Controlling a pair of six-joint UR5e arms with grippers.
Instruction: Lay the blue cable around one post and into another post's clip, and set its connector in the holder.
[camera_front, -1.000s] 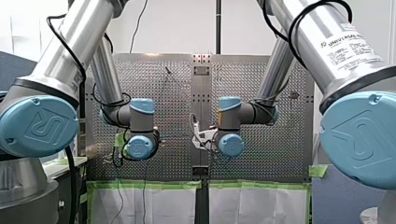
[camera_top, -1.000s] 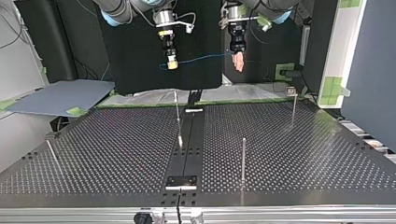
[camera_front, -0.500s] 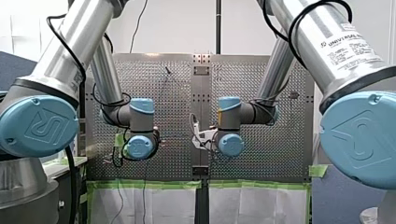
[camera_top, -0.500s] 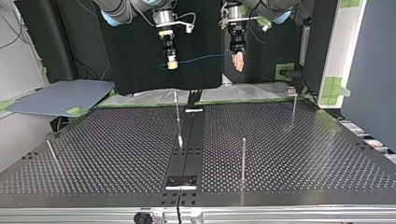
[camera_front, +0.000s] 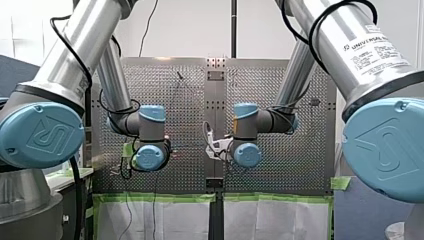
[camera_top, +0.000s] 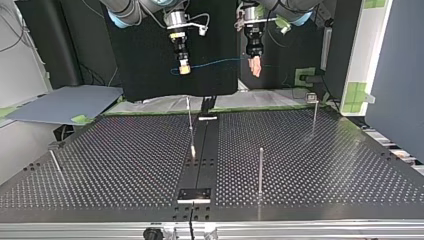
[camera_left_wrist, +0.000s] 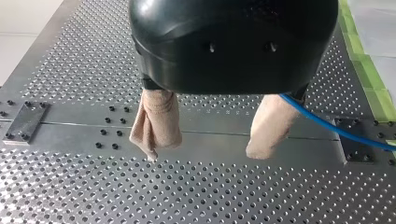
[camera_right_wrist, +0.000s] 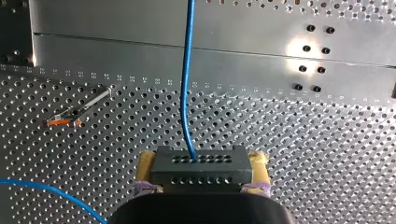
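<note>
In the top view both grippers hang high over the far edge of the perforated table (camera_top: 310, 165). My right gripper (camera_top: 184, 68) is shut on the black connector (camera_right_wrist: 201, 167), which sits between its yellow pads (camera_right_wrist: 146, 163). The blue cable (camera_right_wrist: 186, 84) leaves the connector and runs ahead of the gripper; in the top view the cable (camera_top: 215, 63) stretches across to my left gripper (camera_top: 256, 66). In the left wrist view my left gripper (camera_left_wrist: 212, 149) is open, beige-padded fingers (camera_left_wrist: 156, 123) wide apart, and the cable (camera_left_wrist: 327, 127) passes beside one finger, not clamped.
Thin metal posts stand on the table: one near the middle (camera_top: 190, 120), one nearer the top view's camera (camera_top: 260, 170), one far right with a clip on top (camera_top: 314, 112), one at the left (camera_top: 55, 161). A small black plate (camera_top: 195, 194) sits at the near edge.
</note>
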